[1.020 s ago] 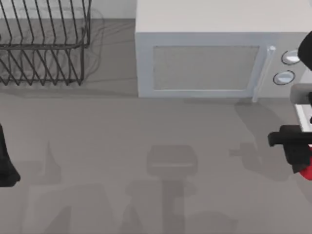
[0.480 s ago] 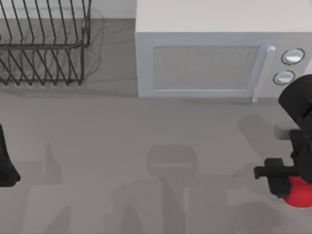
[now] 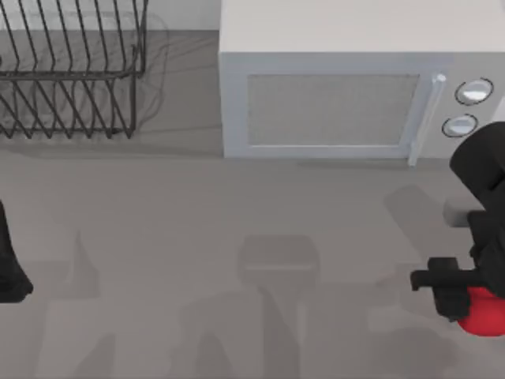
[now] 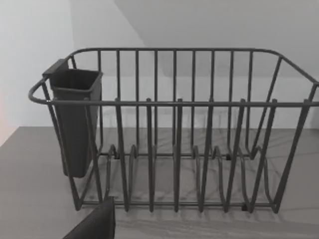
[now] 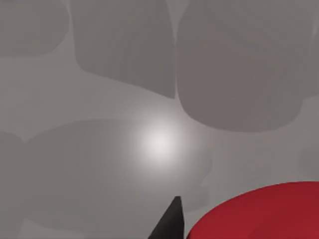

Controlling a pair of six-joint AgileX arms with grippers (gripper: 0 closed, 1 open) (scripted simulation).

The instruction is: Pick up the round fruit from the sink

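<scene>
The round fruit (image 3: 483, 320) is a smooth bright-red lump low at the table's right edge. My right gripper (image 3: 464, 304) is over its left side and shut on it, with the black arm running up toward the microwave. In the right wrist view the round fruit (image 5: 259, 211) lies close beside one dark fingertip (image 5: 172, 221), above the grey surface. The sink is out of view. My left arm (image 3: 9, 264) is parked at the left edge.
A white microwave (image 3: 331, 103) with two knobs (image 3: 471, 92) stands at the back, right of centre. A dark wire dish rack (image 3: 71, 71) with a cutlery cup (image 4: 75, 119) stands at the back left. Bare grey tabletop (image 3: 197, 237) lies between the arms.
Since a second ago my right gripper has moved toward the table's front and slightly left, and the red fruit went with it. Over the last half second nothing has moved.
</scene>
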